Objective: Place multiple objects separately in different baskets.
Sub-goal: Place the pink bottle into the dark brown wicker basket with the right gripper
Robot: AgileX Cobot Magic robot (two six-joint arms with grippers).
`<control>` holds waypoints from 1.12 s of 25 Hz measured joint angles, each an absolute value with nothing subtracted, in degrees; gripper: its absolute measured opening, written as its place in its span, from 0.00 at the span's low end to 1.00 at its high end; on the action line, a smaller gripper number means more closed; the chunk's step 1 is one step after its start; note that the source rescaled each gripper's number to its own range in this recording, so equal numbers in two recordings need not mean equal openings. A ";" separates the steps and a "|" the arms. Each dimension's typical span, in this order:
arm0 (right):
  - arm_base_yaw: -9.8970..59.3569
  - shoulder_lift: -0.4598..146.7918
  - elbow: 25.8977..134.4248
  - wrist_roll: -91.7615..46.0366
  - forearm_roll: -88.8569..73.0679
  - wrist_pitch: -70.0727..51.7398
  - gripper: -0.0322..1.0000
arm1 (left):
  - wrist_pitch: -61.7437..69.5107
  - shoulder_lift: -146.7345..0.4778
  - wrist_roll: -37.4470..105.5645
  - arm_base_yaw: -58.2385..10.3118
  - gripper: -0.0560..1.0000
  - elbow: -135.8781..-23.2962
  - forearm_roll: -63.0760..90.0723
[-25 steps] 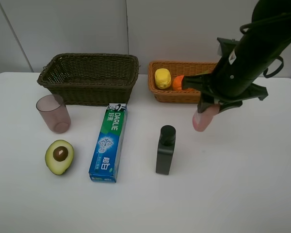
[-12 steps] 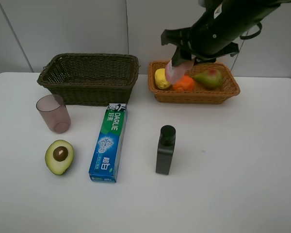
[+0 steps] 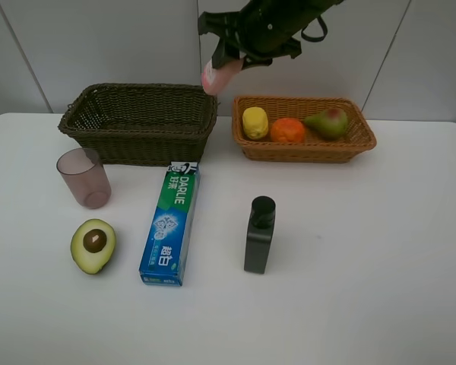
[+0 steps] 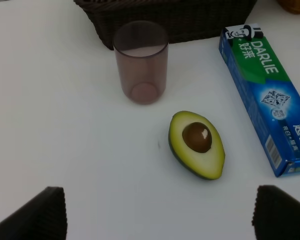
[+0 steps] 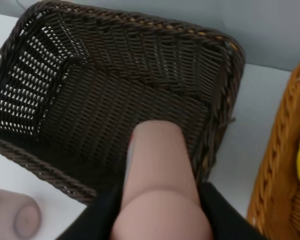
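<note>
My right gripper (image 3: 235, 55) is shut on the pink bottle (image 3: 217, 75) and holds it in the air over the right end of the dark wicker basket (image 3: 137, 141). In the right wrist view the pink bottle (image 5: 160, 170) hangs over that dark basket (image 5: 65, 60). The tan basket (image 3: 311, 152) holds the lemon (image 3: 255, 122), orange (image 3: 287, 131) and pear (image 3: 327, 122). On the table lie the mauve cup (image 3: 83, 177), halved avocado (image 3: 93, 245), toothpaste box (image 3: 170, 224) and black bottle (image 3: 259, 234). My left gripper (image 4: 160, 220) is open short of the avocado (image 4: 196, 144) and cup (image 4: 141, 62).
The white table has bare room on the right and along the front. A grey wall stands behind the baskets. The toothpaste box (image 4: 265, 95) lies just in front of the dark basket (image 4: 180, 25). The left arm is out of the high view.
The right arm has lifted the pink bottle from the table near the tan basket and carried it left and back, past that basket, to above the dark basket. The left gripper stays still.
</note>
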State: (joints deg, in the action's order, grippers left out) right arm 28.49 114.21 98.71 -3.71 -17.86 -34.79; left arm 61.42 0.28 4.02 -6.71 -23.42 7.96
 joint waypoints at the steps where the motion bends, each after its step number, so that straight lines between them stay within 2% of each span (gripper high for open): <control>1: 28.49 115.91 100.50 -4.70 -19.03 -35.30 0.03 | 61.42 0.28 4.02 -6.71 0.98 -23.42 7.96; 15: 30.94 133.46 118.99 -6.88 -22.50 -36.30 0.03 | 61.42 0.28 4.02 -6.71 0.98 -23.42 7.96; 28: 31.30 137.60 121.53 -6.88 -23.07 -35.25 0.03 | 61.42 0.28 4.02 -6.71 0.98 -23.42 7.96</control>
State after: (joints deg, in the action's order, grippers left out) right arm 31.30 137.60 121.53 -6.88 -23.07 -35.25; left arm 61.42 0.28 4.02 -6.71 -23.42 7.96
